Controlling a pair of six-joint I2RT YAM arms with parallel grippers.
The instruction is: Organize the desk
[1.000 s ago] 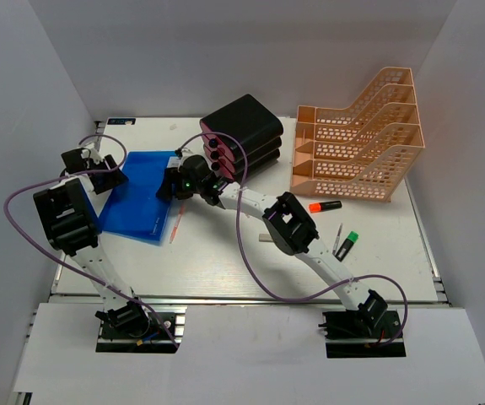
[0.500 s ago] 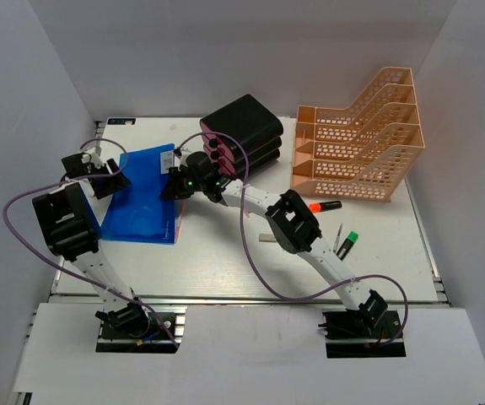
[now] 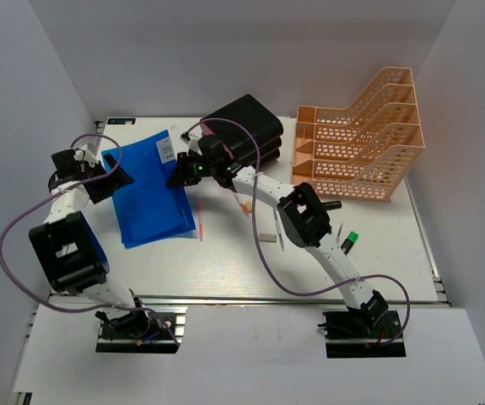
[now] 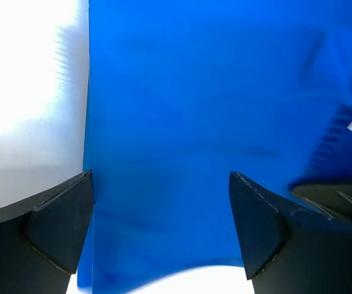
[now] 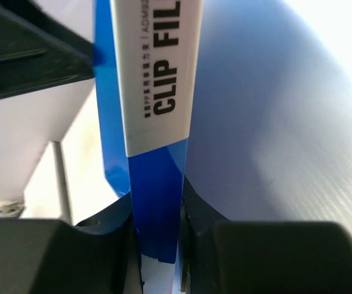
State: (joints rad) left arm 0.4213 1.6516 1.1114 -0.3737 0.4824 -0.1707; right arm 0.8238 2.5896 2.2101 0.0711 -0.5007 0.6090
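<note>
A blue clip file (image 3: 151,192) is held tilted above the left part of the white desk (image 3: 225,266). My right gripper (image 3: 182,175) is shut on the file's right edge. In the right wrist view the gripper (image 5: 158,214) pinches the blue spine (image 5: 156,177) below a white "CLIP FIL" label. My left gripper (image 3: 117,180) is open at the file's left edge. In the left wrist view its fingers (image 4: 65,220) stand wide apart around the gripper centre (image 4: 161,179), with the blue sheet (image 4: 212,110) between and beyond them. I cannot tell whether they touch it.
A black-and-pink drawer box (image 3: 244,133) stands at the back, right behind the right gripper. A peach mesh file rack (image 3: 362,145) is at the back right. A red pen (image 3: 201,221), a small eraser (image 3: 267,239), a green-capped marker (image 3: 349,243) and a dark marker (image 3: 331,204) lie on the desk.
The blue file has risen off the desk and turned, its right edge swinging toward the back. The right gripper went back with it; the left gripper rose.
</note>
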